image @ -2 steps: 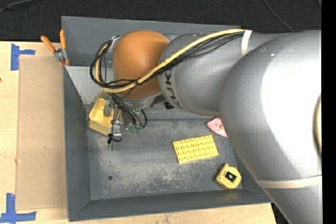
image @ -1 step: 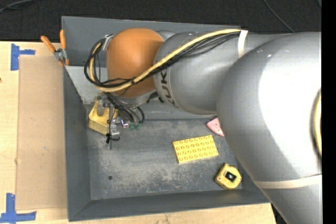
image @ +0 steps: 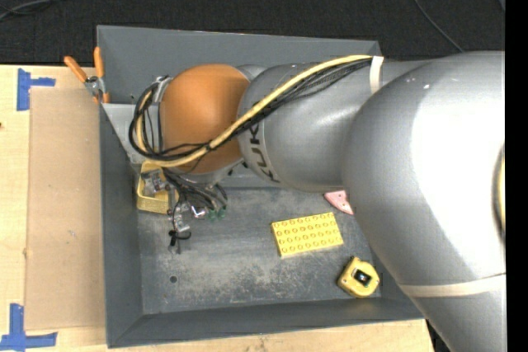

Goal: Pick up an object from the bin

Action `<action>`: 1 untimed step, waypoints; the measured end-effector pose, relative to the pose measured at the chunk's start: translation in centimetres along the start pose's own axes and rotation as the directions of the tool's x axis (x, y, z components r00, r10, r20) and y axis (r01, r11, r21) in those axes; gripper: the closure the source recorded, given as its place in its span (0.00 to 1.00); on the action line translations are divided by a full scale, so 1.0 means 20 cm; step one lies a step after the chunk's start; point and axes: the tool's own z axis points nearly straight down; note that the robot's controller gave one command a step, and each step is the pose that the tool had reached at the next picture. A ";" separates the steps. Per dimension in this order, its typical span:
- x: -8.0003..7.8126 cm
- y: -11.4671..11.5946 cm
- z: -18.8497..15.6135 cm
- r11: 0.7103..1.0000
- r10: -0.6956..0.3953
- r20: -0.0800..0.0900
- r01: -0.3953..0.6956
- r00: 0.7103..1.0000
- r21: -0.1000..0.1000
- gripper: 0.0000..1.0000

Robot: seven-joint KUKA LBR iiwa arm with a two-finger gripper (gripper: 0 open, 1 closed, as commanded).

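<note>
Found the gripper (image: pixel 183 217) low at the left end of the grey metal bin (image: pixel 247 293), just beside a tan-yellow blocky object (image: pixel 151 196) near the left wall; cannot tell whether spread or pressed together. Judged as the reaching step, with nothing seen held. Next calls for settling round that object, then lifting straight up.

Dark letters, seemingly "KU" (the rest hidden), stand on the grey arm (image: pixel 313 136).

Matt, dusty grey metal bin (image: pixel 247 280); studded yellow plate (image: pixel 308 235) seems plastic.
</note>
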 end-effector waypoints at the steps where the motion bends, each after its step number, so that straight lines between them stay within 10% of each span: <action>1: -0.10 -0.04 0.14 0.993 0.116 0.014 -0.116 0.993 0.001 0.00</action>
